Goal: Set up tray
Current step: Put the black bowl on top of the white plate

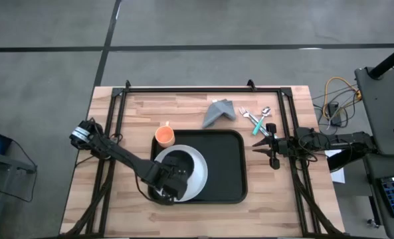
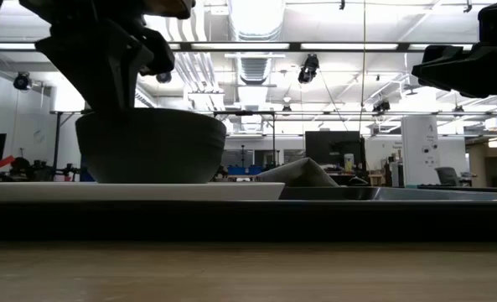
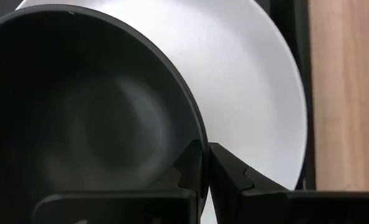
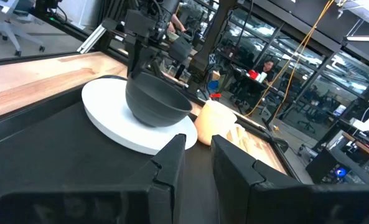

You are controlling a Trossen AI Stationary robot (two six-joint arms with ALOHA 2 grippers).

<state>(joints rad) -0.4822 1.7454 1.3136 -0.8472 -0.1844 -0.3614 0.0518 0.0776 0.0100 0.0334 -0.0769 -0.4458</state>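
Tray [image 1: 224, 174] is set mid-table, slightly toward 5 o'clock of centre: large, black, rectangular, rounded corners, low raised rim, matte, mostly bare on its 3 o'clock half. A white plate [image 1: 195, 174] is laid on its 9 o'clock half, with a dark bowl [image 1: 172, 174] seated on the plate, off-centre toward 9 o'clock. Left gripper [image 3: 204, 163] is clamped on the bowl's rim, one finger inside and one outside. Right gripper [image 1: 271, 143] is held just off the tray's 3 o'clock edge, above bare table, fingers slightly apart, nothing between them. An orange cup [image 1: 165, 136] stands at the tray's 10 o'clock corner; a grey napkin [image 1: 218, 111] and cutlery [image 1: 256, 119] lie at 12 to 1 o'clock, not yet placed. Risks, judged: if the rim is released at a tilt or the arm is withdrawn sideways, the bowl could be dragged or tipped, and the plate slid over the low rim. The cup could be clipped by the left arm on retreat.
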